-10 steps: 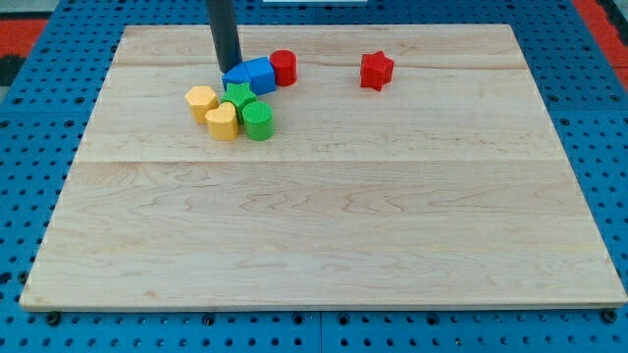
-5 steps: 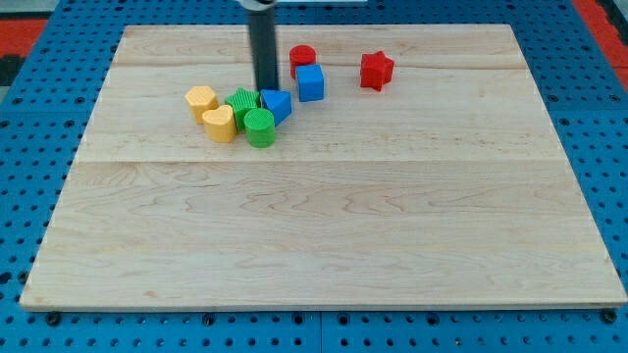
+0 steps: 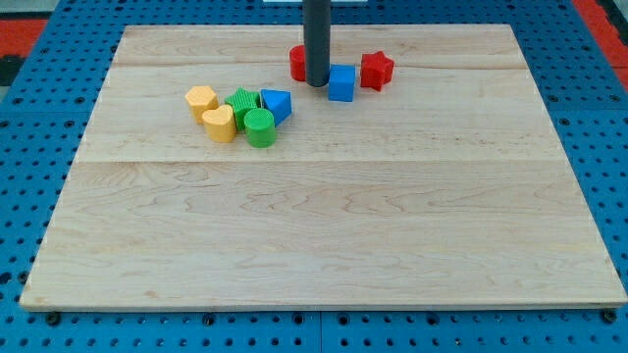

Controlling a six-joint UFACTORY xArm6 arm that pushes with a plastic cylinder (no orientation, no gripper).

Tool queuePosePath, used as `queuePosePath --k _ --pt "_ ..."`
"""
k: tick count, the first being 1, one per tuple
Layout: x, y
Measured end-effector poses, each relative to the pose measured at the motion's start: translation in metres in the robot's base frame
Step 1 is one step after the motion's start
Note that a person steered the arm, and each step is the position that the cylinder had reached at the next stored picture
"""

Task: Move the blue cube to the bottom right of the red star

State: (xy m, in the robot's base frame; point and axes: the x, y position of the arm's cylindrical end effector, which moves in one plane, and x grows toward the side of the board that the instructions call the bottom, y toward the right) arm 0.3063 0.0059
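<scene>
The blue cube (image 3: 341,83) sits near the view's top centre, just left of and slightly below the red star (image 3: 376,70), almost touching it. My tip (image 3: 317,82) stands against the cube's left side. A red cylinder (image 3: 296,63) is partly hidden behind the rod, just left of it.
A cluster lies to the left: a blue triangular block (image 3: 278,104), a green star-like block (image 3: 242,103), a green cylinder (image 3: 260,127), a yellow heart (image 3: 221,124) and a yellow hexagon (image 3: 201,100). The wooden board (image 3: 324,245) lies on a blue pegboard.
My tip has moved right, pushing the blue cube away from the cluster to beside the red star. The red cylinder shifted a little. The blue triangular block stayed by the cluster.
</scene>
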Motion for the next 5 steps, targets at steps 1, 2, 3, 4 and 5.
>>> queuePosePath --k 1,2,3,4,5 --pt "0.000 0.007" --pt "0.013 0.018" --pt "0.030 0.059" --pt "0.026 0.057" --pt "0.011 0.034"
